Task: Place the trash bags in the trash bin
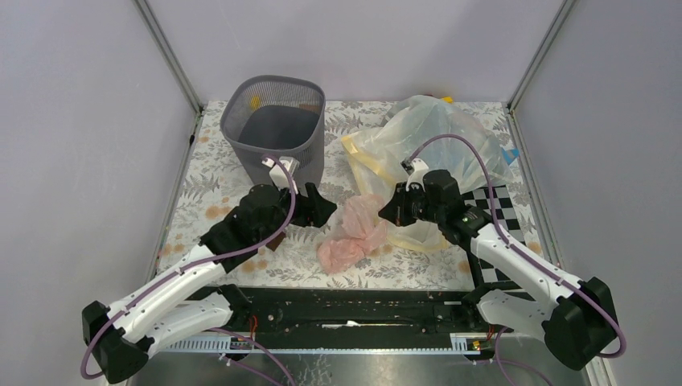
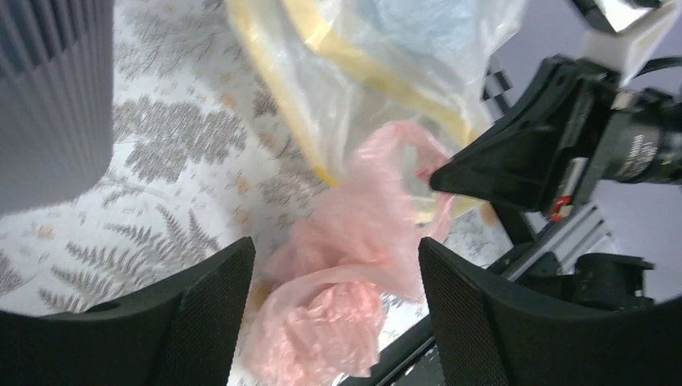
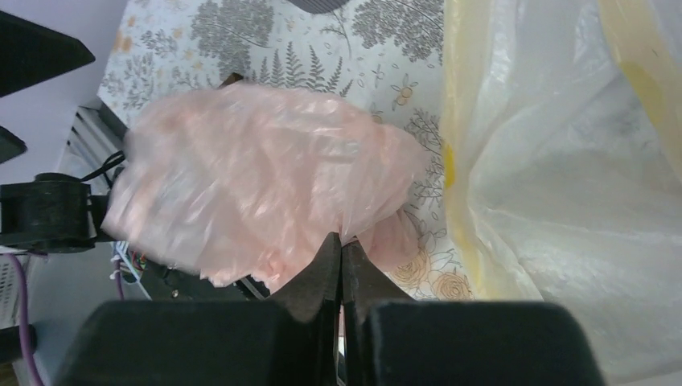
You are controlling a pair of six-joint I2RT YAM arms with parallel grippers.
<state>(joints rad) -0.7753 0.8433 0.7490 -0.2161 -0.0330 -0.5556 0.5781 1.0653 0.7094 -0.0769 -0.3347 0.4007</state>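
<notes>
Pinching trash bags (image 3: pixel 265 193): right tool (image 3: pixel 342 248).

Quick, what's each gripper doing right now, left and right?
Left gripper: open, gripping nothing.
Right gripper: shut, pinching the pink trash bag.

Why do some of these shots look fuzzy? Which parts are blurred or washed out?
Top external view: evenly lit and sharp, with soft shadows. Left wrist view: its own fingers and the trash bin sit too close, so both look soft; the pink bag smears at its upper end. Right wrist view: the pink bag's left edge is streaked, and the clear bag is nearly washed out.
</notes>
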